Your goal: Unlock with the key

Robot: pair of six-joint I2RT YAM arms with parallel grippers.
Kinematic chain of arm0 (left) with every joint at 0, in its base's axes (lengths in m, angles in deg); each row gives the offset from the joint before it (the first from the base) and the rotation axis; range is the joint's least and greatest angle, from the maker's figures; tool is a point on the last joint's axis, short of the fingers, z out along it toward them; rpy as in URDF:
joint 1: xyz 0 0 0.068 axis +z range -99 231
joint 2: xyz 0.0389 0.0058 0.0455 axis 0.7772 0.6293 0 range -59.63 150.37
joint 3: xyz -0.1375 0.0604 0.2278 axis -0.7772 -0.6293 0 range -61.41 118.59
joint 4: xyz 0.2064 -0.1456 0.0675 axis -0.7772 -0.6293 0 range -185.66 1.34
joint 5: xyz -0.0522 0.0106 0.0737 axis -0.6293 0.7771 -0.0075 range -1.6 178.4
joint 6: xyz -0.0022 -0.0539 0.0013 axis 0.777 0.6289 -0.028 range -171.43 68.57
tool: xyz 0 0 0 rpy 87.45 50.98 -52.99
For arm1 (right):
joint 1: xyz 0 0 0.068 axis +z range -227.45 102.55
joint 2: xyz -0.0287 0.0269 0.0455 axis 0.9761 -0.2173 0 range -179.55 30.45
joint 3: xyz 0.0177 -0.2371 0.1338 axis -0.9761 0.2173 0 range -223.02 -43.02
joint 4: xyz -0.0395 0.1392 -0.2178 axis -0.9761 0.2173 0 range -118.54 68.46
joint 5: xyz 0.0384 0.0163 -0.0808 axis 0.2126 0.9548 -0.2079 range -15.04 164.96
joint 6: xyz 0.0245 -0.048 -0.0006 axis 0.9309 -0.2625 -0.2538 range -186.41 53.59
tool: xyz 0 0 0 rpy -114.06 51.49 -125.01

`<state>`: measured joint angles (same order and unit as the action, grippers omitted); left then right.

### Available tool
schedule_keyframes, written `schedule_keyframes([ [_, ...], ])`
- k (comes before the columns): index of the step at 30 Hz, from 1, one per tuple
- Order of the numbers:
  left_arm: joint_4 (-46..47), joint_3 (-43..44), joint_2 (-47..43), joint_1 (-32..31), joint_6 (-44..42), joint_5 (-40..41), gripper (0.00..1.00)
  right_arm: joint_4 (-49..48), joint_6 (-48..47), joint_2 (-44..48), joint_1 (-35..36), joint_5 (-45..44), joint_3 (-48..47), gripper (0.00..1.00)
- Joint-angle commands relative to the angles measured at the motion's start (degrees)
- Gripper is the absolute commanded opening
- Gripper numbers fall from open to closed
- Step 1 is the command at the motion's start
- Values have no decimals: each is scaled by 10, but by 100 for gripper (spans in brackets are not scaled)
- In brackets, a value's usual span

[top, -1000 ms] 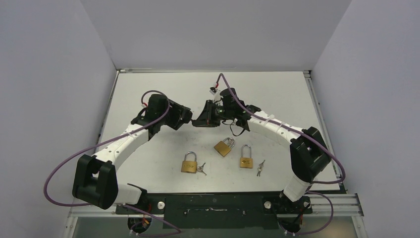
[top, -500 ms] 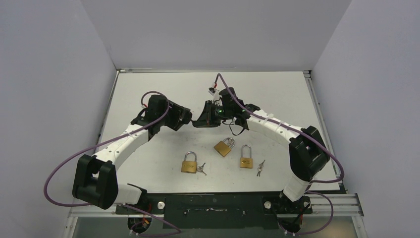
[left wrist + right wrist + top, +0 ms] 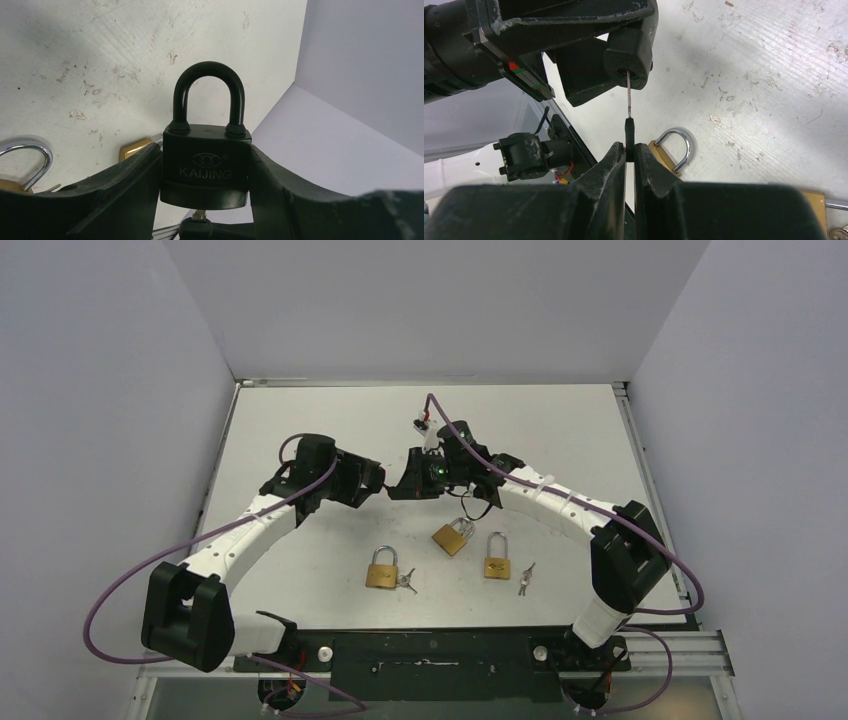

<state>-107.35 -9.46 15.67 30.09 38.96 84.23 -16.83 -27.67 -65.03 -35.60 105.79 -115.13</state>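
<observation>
A black padlock (image 3: 205, 165), marked KAIJING, is clamped by its body between the fingers of my left gripper (image 3: 205, 159), held above the table. Both legs of its shackle (image 3: 208, 90) sit down in the body. My right gripper (image 3: 629, 150) is shut on the black head of a key (image 3: 629, 131). The thin key blade (image 3: 628, 95) runs into the keyhole in the padlock's underside (image 3: 629, 62). In the top view the left gripper (image 3: 374, 480) and right gripper (image 3: 400, 484) meet tip to tip over the table's middle.
Three brass padlocks (image 3: 381, 570) (image 3: 453, 536) (image 3: 497, 560) lie on the white table (image 3: 560, 430) in front of the grippers. Small keys (image 3: 406, 581) (image 3: 525, 578) lie beside two of them. Grey walls close in the back and sides.
Both wrists have shifted a little to the left, and the right wrist has rolled slightly, swinging its cable over. Both grips are unchanged.
</observation>
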Motion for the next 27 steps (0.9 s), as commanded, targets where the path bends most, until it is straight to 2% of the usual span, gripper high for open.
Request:
schedule_keyframes([
  [1,31,33,-34,-3,18,9,0,5,-19,30,6,-12,-9,0],
  [13,67,29,-21,-4,-14,-24,0,-9,4,23,-1,5,-25,0],
  [27,48,17,-30,-13,-15,-22,0,-15,7,7,-4,-24,-44,0],
])
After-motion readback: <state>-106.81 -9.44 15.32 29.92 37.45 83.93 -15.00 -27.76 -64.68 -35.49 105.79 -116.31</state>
